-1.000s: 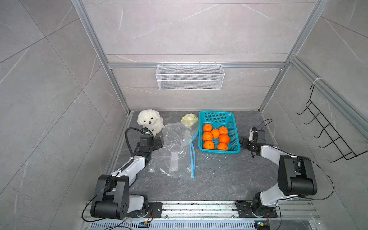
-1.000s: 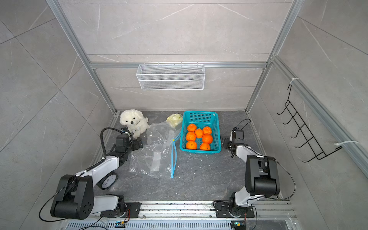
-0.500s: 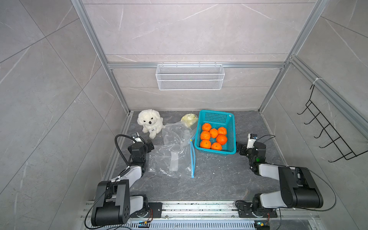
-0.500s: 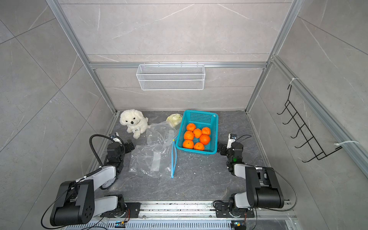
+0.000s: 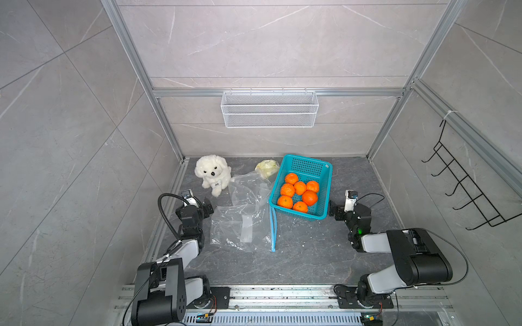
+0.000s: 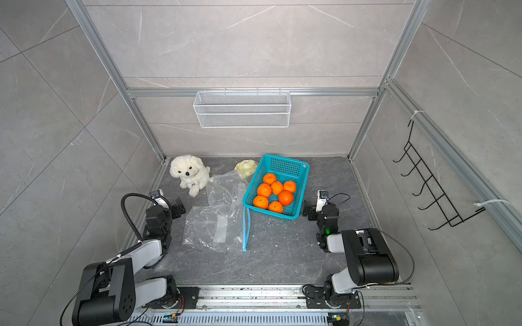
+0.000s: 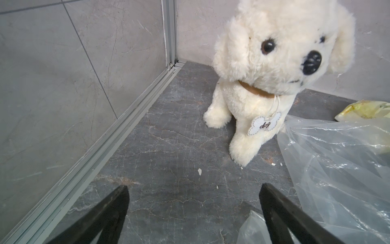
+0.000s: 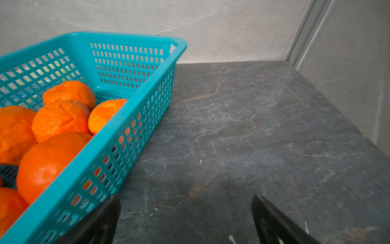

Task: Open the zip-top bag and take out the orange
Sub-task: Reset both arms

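Teal plastic basket [image 5: 307, 167]: now sitting skewed, its near end having swung toward the bags since a second ago, when it was lying square to the back wall; seven oranges [image 5: 310, 197] are resting inside, bunched toward the near end
Zip-top bag [image 5: 240, 225]: clear, lying flat on the dark stone tabletop [image 5: 310, 254] where it was lying before, a pale label showing on its face, its blue zip strip [image 5: 273, 228] running up to the basket's near corner; whether anything is lying inside cannot be told
Second clear bag [image 5: 247, 189]: lying crumpled between the plush dog [image 5: 212, 175] and the basket, overlapping a yellowish packet [image 5: 267, 168]
Left gripper [image 7: 193, 190]: having pulled back from the dog's side, now hovering above the tabletop just beside the zip-top bag's edge, jaws standing wide apart, holding nothing
Right gripper [image 8: 185, 198]: having drawn back along the basket's side wall, now sitting just beside its near right corner, jaws spread wide, gripping nothing
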Robot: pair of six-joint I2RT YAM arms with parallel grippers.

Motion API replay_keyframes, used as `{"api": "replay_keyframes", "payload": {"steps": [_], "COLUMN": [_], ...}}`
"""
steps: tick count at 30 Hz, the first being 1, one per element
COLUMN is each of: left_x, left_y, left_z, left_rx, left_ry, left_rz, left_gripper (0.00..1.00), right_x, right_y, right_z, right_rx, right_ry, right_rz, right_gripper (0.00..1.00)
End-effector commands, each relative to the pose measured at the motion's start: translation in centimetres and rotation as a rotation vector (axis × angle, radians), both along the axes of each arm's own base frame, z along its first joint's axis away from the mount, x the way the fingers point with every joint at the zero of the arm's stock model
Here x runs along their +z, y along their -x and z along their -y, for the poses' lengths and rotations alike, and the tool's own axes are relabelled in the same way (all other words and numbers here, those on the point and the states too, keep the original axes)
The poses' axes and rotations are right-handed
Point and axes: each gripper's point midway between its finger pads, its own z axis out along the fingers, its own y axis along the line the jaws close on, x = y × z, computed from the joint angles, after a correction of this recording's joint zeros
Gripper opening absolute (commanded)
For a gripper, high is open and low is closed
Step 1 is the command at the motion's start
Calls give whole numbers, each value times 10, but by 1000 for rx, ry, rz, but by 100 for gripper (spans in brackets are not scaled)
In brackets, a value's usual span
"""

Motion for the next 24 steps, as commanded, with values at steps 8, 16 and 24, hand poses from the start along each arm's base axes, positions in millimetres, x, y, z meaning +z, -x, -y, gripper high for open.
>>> {"api": "replay_keyframes", "payload": {"steps": [8, 16, 24], "left_x": [-30, -50, -52], "left_y": [-15, -27, -27], "left_z": [15, 32, 36], "left_rx": [-125, -201, -202], "left_ry": [26, -21, -37], "left_rz": [-47, -82, -101], "left_gripper": [100, 100, 100], "right_x": [6, 5, 5], "right_y": [-7, -7, -8], "right_z": [-3, -3, -7], "right_rx": [14, 9, 29], "right_ry": [8, 11, 13], "right_rz": [19, 13, 9], "right_gripper": [99, 99, 99]}}
